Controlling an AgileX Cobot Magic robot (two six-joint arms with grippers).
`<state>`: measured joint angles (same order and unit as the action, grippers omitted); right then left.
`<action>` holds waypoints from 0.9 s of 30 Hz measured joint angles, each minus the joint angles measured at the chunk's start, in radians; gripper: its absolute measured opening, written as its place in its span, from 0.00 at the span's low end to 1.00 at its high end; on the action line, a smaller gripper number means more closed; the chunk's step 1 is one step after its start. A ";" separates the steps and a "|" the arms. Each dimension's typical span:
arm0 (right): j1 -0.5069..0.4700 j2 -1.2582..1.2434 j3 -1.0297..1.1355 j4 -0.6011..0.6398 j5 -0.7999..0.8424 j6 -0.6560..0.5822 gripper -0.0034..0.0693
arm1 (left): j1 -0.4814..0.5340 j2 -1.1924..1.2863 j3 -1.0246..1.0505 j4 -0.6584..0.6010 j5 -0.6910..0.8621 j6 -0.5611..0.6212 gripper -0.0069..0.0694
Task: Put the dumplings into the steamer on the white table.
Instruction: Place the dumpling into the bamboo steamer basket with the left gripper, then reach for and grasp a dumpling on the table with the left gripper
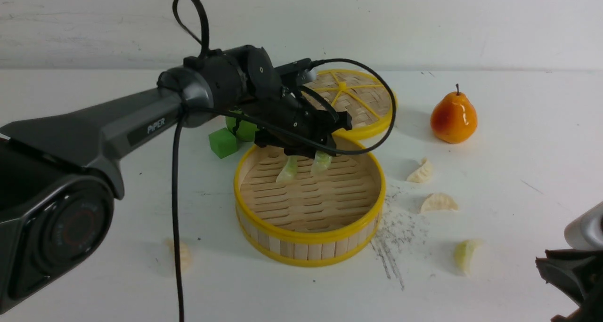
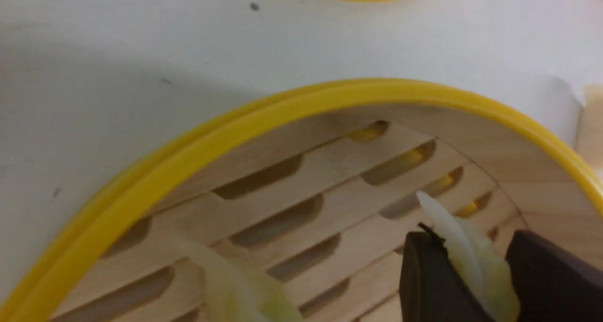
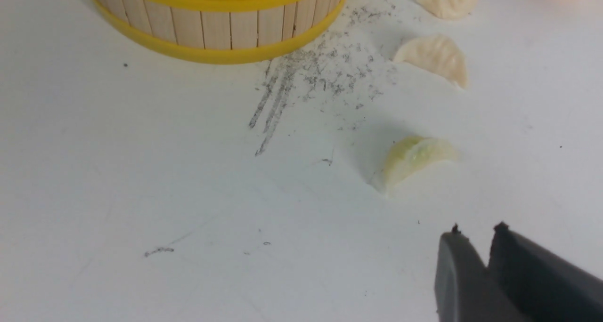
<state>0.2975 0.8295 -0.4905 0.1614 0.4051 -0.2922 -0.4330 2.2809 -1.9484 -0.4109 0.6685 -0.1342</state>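
Pale green, one dumpling (image 1: 288, 169) lies in the steamer (image 1: 309, 237) and another (image 1: 321, 162) sits pinched in the left gripper (image 2: 464, 265) above it, leaving four (by my count) on the desk (image 1: 518, 181).

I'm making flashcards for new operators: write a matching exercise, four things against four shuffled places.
1. glossy orange pear
2. green cube
3. yellow-spoked woven disc
4. pale yellow-green dumpling in the left gripper

A. on the white table, left of the woven disc
B. between the fingertips, over the slatted floor of the round bamboo steamer
C. behind the steamer, left of the pear
D. right of the woven disc

Pairs: 1-D, 2-A, 3-C, 4-B
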 joint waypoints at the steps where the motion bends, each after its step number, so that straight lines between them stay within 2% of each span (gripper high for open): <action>1: 0.000 0.000 0.000 0.000 0.000 0.000 0.19 | 0.000 0.006 0.000 0.009 -0.011 -0.023 0.36; 3: 0.000 0.000 0.000 0.000 0.000 0.000 0.19 | 0.002 0.017 0.000 0.035 -0.029 -0.086 0.36; 6: 0.000 0.000 0.000 0.000 0.000 0.000 0.19 | 0.002 0.017 0.000 0.047 -0.029 -0.107 0.36; 12: 0.000 0.000 0.000 0.000 0.000 0.000 0.20 | 0.002 0.017 -0.009 0.035 -0.004 -0.118 0.53; 18: 0.000 0.000 0.000 0.000 0.000 0.000 0.21 | 0.003 -0.010 -0.085 0.052 0.043 -0.118 0.57; 22: 0.000 0.000 0.000 0.000 0.000 0.000 0.21 | 0.003 -0.097 -0.219 0.190 0.164 -0.118 0.57; 27: 0.000 0.000 0.000 0.027 0.002 0.000 0.21 | 0.003 -0.248 -0.318 0.455 0.400 -0.119 0.56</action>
<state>0.2975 0.8295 -0.4905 0.1886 0.4071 -0.2922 -0.4300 2.0327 -2.2662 0.0442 1.0690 -0.2536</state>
